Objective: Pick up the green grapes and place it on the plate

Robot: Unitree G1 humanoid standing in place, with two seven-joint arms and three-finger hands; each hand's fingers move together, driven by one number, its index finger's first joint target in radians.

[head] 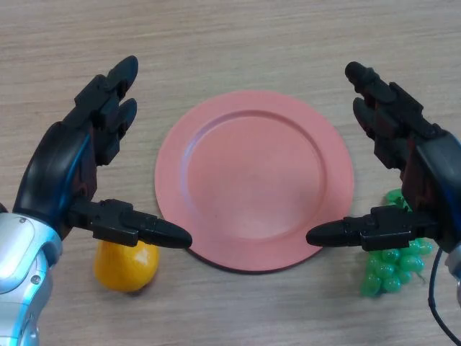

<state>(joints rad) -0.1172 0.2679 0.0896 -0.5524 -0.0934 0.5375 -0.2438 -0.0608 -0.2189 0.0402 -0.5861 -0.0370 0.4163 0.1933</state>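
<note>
At the left side we are seeing the left hand (61,169), which is hovering over the wooden worktop (230,43) with its fingers (112,101) stretched straight forward and the thumb pointing toward the middle, so the hand is spread apart and is holding nothing. Under this thumb an orange fruit (126,267) is lying on the worktop, partly hidden by the hand, just beside the lower left rim of the plate. In the middle we are looking at the pink plate (254,180), which is round and is carrying nothing. At the right side the right hand (425,180) is hanging in the same manner, fingers (382,108) straight and apart from the thumb, gripping nothing. The green grapes (392,267) are lying on the worktop under this hand, just beside the lower right rim of the plate, partly covered by the thumb.
</note>
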